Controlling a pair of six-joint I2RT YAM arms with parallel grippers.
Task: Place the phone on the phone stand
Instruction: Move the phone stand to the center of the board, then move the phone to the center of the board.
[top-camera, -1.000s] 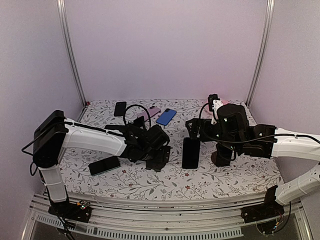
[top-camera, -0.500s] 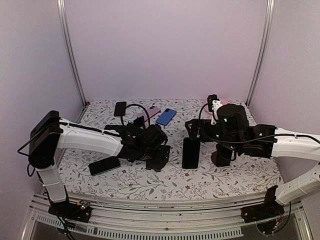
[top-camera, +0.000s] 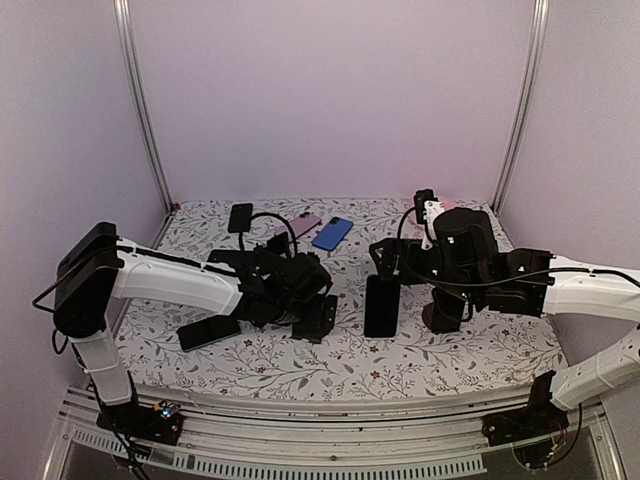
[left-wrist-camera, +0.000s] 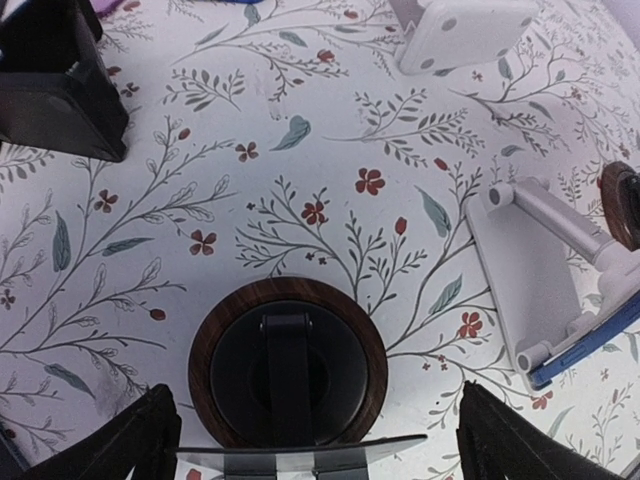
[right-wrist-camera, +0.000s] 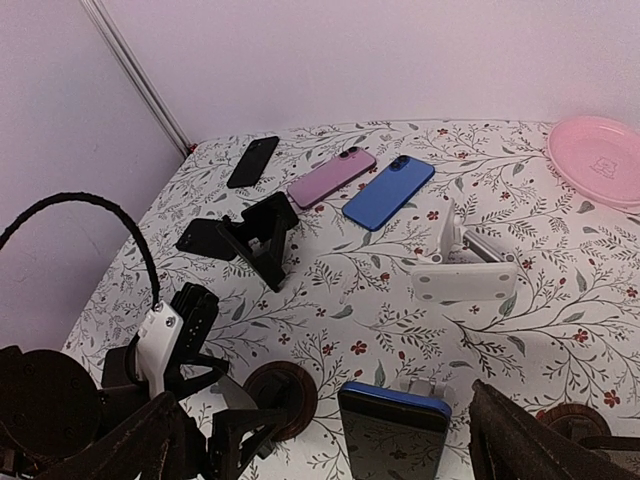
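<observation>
Fingers (left-wrist-camera: 120, 445) of the left gripper (left-wrist-camera: 318, 415) are spread wide with nothing gripped. Right under the gap sits a round wooden-rimmed stand (left-wrist-camera: 288, 372) with a black pad. Out past the right-hand finger, a white stand (left-wrist-camera: 525, 265) lies tilted, and a blue-edged phone (left-wrist-camera: 590, 345) rests against its lip. Ahead of the fingertips a second white stand (left-wrist-camera: 465, 30) shows its dotted underside, and a black stand (left-wrist-camera: 55, 95) sits ahead and to the left.

Over to the right gripper (right-wrist-camera: 322, 405): its fingers (right-wrist-camera: 520, 440) are released as well, wide apart and empty. Close in between them, that blue-edged phone stands on its white stand, dark screen facing the wrist. Farther out beyond the fingertips, a blue phone (right-wrist-camera: 389, 191), a pink phone (right-wrist-camera: 332, 177) and a black phone (right-wrist-camera: 252, 160) lie flat on the floral table (right-wrist-camera: 560, 330). A pink plate (right-wrist-camera: 600, 145) sits far ahead on the right. From above, another dark phone (top-camera: 210, 330) lies flat beside the left forearm.
</observation>
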